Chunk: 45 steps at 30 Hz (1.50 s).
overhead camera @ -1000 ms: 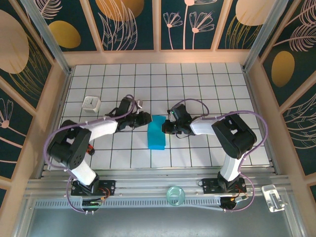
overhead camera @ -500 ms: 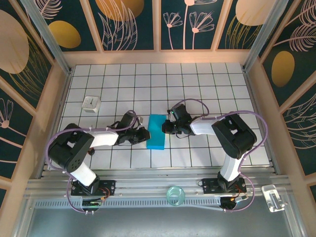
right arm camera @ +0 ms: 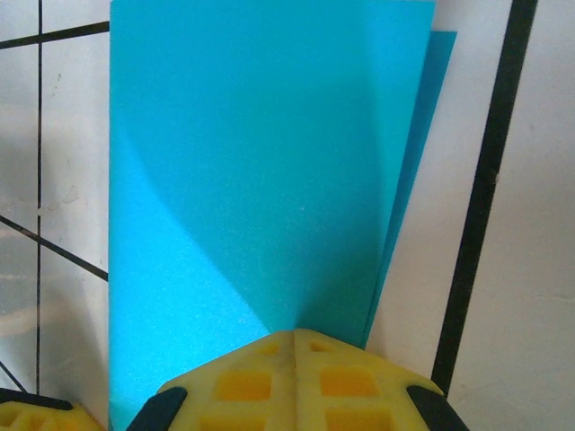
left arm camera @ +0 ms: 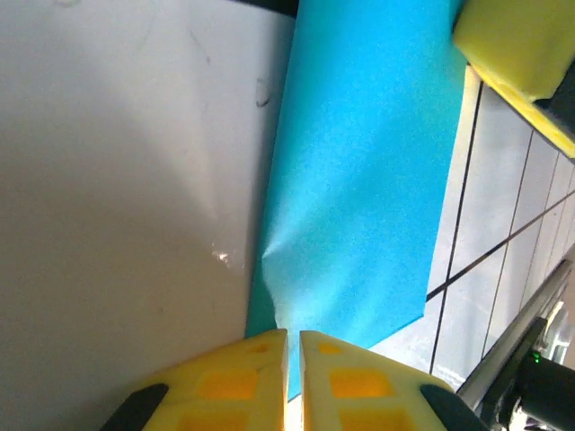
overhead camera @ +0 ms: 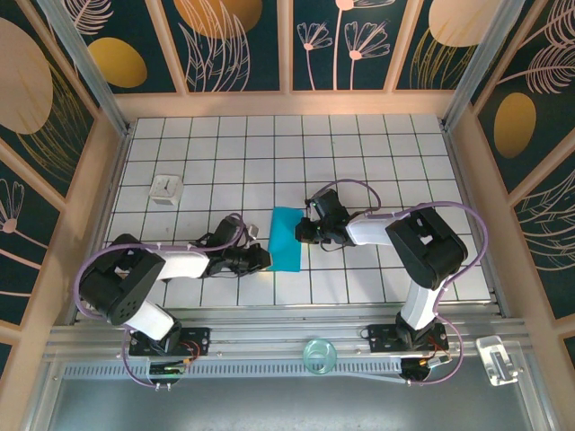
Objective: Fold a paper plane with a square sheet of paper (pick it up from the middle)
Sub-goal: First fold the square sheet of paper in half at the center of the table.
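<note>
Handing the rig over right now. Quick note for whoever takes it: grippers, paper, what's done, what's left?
Left gripper: jaws slightly open at the square sheet of paper by its near-left corner; the paper puckers at the tips.
Right gripper: shut on the sheet's right edge.
Paper: mid-table between the grippers, folded in half, layers slightly offset.
Done: half fold.
Left: nose and wing folds.
Small white cube sits apart, far left.

White grid-tiled tabletop carries 2 items: folded teal-blue sheet of paper lying near centre, small white cube well apart, far left.
</note>
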{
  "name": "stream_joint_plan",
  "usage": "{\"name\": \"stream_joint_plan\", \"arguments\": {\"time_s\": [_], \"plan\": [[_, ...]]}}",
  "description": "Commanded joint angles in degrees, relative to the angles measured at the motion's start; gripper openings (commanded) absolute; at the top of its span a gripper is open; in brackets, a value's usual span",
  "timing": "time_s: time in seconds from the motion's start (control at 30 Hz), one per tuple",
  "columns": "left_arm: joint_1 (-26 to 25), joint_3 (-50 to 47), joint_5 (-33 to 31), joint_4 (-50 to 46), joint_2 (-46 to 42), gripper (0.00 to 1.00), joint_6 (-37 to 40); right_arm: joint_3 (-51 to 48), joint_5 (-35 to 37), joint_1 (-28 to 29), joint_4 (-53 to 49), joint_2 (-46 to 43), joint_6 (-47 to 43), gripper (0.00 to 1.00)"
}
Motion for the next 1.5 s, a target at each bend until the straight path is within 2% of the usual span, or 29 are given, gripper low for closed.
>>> {"name": "stream_joint_plan", "arguments": {"time_s": [0.0,0.1,0.17,0.3,0.5,0.67,0.73,0.83,0.97,1.13,1.23,1.47], "plan": [[-0.04,-0.67,-3.15,-5.41,-0.03,0.13,2.39,-2.71,8.13,-0.81,-11.64,3.05,-1.56,0.00],[-0.10,-0.59,-3.69,-6.68,-5.12,0.15,2.92,-2.80,8.05,-0.82,-11.66,2.99,-1.68,0.00],[-0.16,-1.30,-1.49,-3.78,-7.57,0.17,1.01,-2.79,8.05,-0.83,-11.78,2.97,-1.78,0.00],[-0.64,-1.23,1.45,0.13,-6.48,0.19,-0.97,-2.79,8.13,-0.78,-11.75,2.80,-1.78,0.00],[-0.52,-0.72,-3.53,-4.16,-1.64,0.15,1.03,-2.79,7.97,-0.75,-11.53,3.05,-1.63,0.00],[-0.22,-0.04,-8.38,-11.65,-3.98,0.14,4.59,-3.10,8.11,-0.82,-11.62,2.87,-1.86,0.00],[-0.10,0.99,-8.50,-12.28,-6.73,0.14,4.94,-3.06,7.96,-0.78,-11.62,3.01,-1.93,0.00],[-0.12,3.19,-4.82,-8.60,-8.64,0.18,3.40,-3.23,7.96,-0.83,-11.42,2.86,-1.87,0.00],[-0.14,5.24,-0.91,-0.30,-5.07,0.20,-0.52,-3.37,7.79,-0.82,-11.04,2.94,-1.73,0.00],[1.37,8.78,-1.88,1.52,1.64,0.15,0.22,-3.59,7.69,-0.78,-10.82,2.70,-1.69,0.00],[3.39,10.10,-0.19,2.28,5.11,0.14,1.50,-3.29,7.78,-0.82,-11.00,2.77,-1.87,0.00],[5.38,10.69,1.01,2.27,9.05,0.10,3.69,-2.78,7.87,-0.82,-11.39,2.92,-1.97,0.00]]}}
